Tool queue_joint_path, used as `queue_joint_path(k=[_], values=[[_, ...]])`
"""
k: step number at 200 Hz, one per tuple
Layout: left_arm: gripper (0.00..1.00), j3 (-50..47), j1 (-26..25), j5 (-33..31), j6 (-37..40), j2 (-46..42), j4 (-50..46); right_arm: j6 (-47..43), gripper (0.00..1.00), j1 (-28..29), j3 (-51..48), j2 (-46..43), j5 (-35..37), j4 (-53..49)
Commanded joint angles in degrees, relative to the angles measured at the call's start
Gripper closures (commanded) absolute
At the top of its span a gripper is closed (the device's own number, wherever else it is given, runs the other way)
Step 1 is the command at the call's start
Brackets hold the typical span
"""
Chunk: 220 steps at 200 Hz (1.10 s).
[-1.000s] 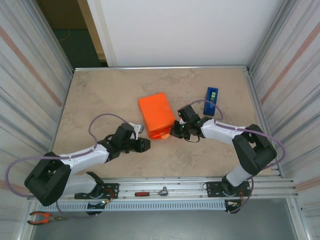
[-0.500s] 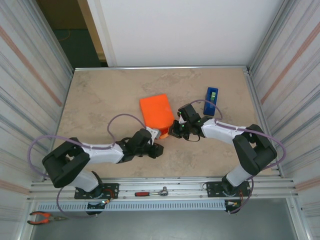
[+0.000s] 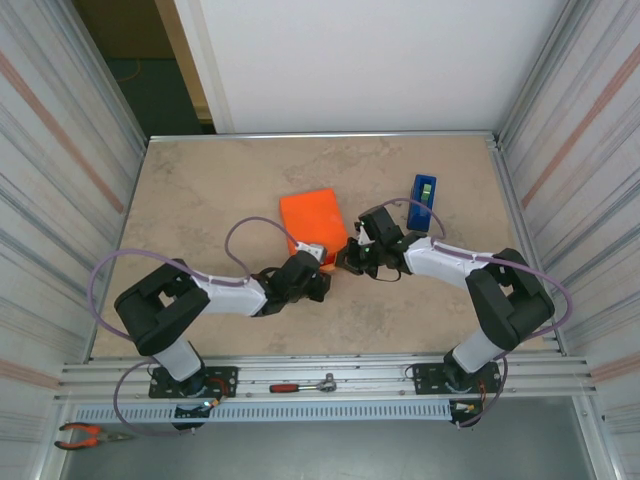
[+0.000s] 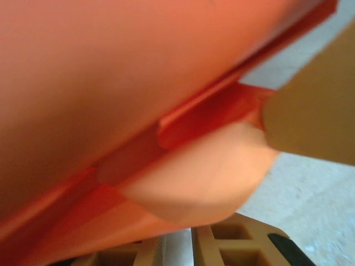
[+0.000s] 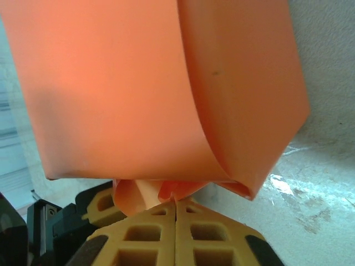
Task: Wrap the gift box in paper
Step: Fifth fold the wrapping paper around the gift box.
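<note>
Right gripper [image 5: 176,202] pinches a flap of the paper [image 5: 111,83].

- It looked like a robot lab or workshop cell.
- The left arm [image 3: 225,292] and right arm [image 3: 440,262] were bolted to a metal rail [image 3: 380,372] at the table's [image 3: 200,200] near edge.
- Ribbed metal walls [image 3: 60,180] and a white panel [image 3: 350,60] fenced the table.
- A ratchet [image 3: 303,384] lay on the rail, with pliers [image 3: 85,434] well off to its lower left.
</note>
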Motion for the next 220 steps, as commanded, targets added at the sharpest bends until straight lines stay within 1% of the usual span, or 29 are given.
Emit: queue_joint_path(k=[1, 9, 21, 34, 45, 56, 73, 96, 127, 165, 195, 220], values=[[0.80, 2.04, -0.08, -6.03, 0.24, 0.09, -0.48, -0.33, 0.64, -1.15, -2.67, -2.79, -2.58, 0.45], [0.80, 2.54, -0.06, -6.07, 0.28, 0.15, -0.55, -0.79, 0.59, -2.07, -3.84, -4.04, -2.48, 0.12], [0.80, 3.09, 0.12, -6.11, 0.40, 0.22, -1.14, -1.18, 0.57, -3.78, -5.97, -5.91, -2.70, 0.49], [0.80, 3.42, 0.30, -6.02, 0.42, 0.22, -1.27, -1.63, 0.59, -5.70, -7.70, -7.31, -3.48, 1.07], [0.80, 3.65, 0.43, -6.11, 0.26, -0.03, -1.66, -2.29, 0.63, -6.48, -8.61, -7.96, -3.36, 1.21], [0.80, 3.67, 0.55, -6.39, 0.30, -0.45, -1.88, -2.83, 0.69, -6.53, -9.42, -8.02, -3.24, 2.02], [0.79, 3.81, 0.74, -6.73, 0.32, -1.00, -2.39, -2.88, 0.84, -5.91, -10.45, -6.86, -3.68, 5.03], [0.79, 4.05, 0.95, -7.09, 0.46, -1.43, -3.27, -2.37, 1.00, -4.38, -11.31, -3.64, -3.73, 10.10], [0.79, 4.38, 1.15, -6.74, 0.59, -1.45, -4.06, -1.16, 1.00, -1.20, -11.36, 1.36, -2.44, 16.98], [0.79, 4.58, 1.26, -6.38, 0.42, -1.36, -4.31, 1.67, 1.00, 1.74, -11.25, 6.89, 1.59, 26.16], [0.80, 4.93, 1.24, -5.32, 0.93, -2.93, -5.04, 1.96, 1.00, 1.81, -9.92, 9.08, 3.85, 29.04], [0.78, 4.39, 2.26, -3.28, 2.83, -8.42, -7.09, 1.57, 1.00, 1.06, -7.96, 9.13, 3.04, 28.09]])
